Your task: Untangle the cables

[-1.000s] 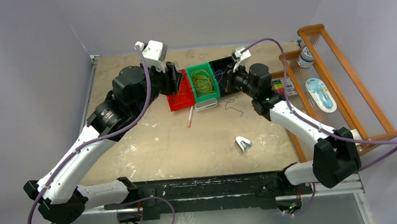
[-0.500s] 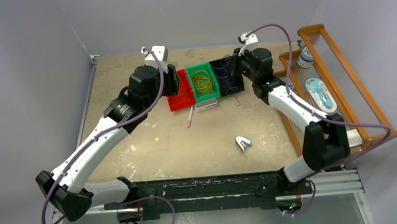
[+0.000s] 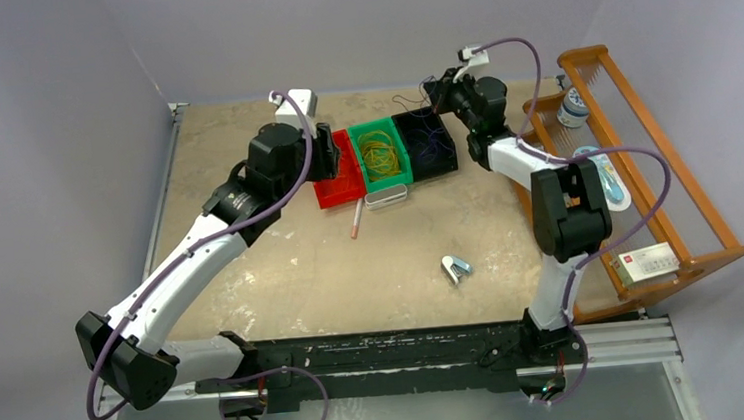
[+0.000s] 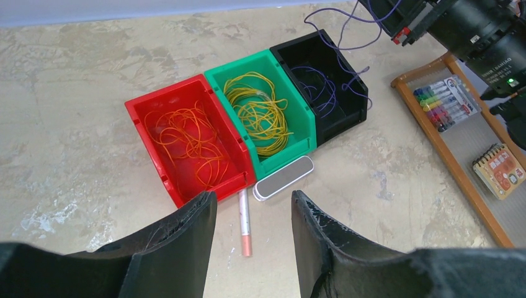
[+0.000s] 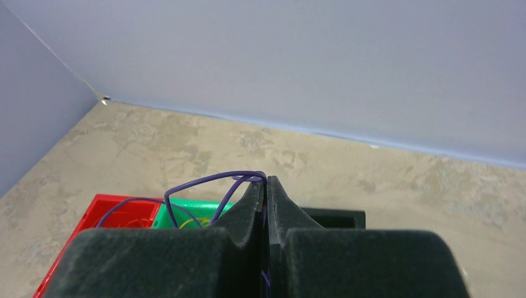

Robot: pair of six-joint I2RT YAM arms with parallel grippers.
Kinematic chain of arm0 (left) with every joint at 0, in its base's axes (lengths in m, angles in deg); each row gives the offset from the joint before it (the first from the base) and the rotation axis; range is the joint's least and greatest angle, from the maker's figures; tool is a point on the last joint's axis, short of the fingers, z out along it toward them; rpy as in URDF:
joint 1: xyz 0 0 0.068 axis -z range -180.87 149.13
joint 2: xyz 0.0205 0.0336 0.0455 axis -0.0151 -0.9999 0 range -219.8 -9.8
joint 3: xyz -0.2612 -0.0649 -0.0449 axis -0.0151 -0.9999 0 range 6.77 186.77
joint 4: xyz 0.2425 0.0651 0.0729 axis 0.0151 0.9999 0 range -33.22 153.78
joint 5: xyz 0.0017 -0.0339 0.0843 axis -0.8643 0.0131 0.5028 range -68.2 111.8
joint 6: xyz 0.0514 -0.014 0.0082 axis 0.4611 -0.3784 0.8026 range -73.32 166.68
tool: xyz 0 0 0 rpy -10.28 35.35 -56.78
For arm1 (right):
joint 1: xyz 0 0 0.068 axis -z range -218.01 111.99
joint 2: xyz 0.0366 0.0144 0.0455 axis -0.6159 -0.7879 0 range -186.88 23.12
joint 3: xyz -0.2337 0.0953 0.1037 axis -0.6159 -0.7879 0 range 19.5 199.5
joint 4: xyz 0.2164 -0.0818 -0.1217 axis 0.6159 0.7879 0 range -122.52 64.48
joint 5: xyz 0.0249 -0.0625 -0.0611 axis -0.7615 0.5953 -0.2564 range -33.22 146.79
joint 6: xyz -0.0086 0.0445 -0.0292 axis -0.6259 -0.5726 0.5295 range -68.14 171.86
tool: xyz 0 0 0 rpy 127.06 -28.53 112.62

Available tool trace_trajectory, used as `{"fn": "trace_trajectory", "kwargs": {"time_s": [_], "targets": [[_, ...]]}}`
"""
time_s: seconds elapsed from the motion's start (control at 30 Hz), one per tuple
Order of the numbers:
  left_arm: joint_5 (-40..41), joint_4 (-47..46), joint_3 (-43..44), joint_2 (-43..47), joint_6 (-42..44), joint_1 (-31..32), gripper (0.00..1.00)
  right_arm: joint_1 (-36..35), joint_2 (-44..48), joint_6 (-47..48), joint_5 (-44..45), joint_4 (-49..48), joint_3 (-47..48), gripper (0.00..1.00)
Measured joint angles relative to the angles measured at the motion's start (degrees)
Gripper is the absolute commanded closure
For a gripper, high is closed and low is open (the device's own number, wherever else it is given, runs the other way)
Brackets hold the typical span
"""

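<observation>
**Right arm swung back, purple strand in tow**

Right arm first: a second ago it was stretched out beside the bins. Now it is folded up, with its claw (image 3: 436,93) held over the far end of the black bin (image 3: 449,154). The loose dark strand that lay on the desk (image 3: 302,266) in front of that bin is gone from there. The left arm has only shuffled a little and stands by the red bin (image 3: 339,193).

From above, the three bins sit side by side, with the green bin (image 3: 357,161) in the middle. A pen (image 3: 356,218) and a small silver case (image 3: 386,197) lie just in front of them, and a clip (image 3: 456,269) sits well apart, nearer the arms. I see no cable on the bare desk.

The left wrist view shows the left claw (image 4: 253,202) part open and empty, high above the pen. It also gives the best count:
- The orange cable (image 4: 189,139) is in the red bin.
- The yellow cable (image 4: 260,108) is in the green bin.
- Most of the purple cable (image 4: 322,87) is in the black bin, with a strand rising over the far rim to the right claw.

The right wrist view shows the right claw pressed together on that purple cable, which arches out to the left between the fingertips.

My reading is that the colours are already parted, one to a bin, and the job is close to its end. What looks left is to draw out or settle this last purple strand and let go. I cannot tell from here whether the loops inside each bin are free of knots.
</observation>
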Motion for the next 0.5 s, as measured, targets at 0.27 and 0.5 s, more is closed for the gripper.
{"fn": "trace_trajectory", "kwargs": {"time_s": [0.27,0.5], "targets": [[-0.2,-0.2,0.0,-0.7,0.2,0.0,0.53,2.4,-8.4,-2.7,-6.0,-15.0,1.6,1.0],[-0.2,-0.2,0.0,-0.7,0.2,-0.1,0.53,3.5,-13.0,-3.2,-10.6,-23.8,0.9,1.0]]}}
